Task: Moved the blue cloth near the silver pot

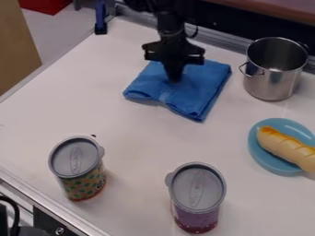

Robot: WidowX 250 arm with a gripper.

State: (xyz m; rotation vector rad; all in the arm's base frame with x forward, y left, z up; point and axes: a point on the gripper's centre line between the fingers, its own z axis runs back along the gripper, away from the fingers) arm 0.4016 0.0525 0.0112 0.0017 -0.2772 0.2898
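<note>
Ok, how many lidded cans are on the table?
2: a patterned can toward the lower left, and a purple can near the bottom edge, right of centre.

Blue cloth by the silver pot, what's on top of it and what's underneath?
The gripper hangs down over the upper part of the blue cloth. Anything underneath is covered, so I can't tell.
</note>
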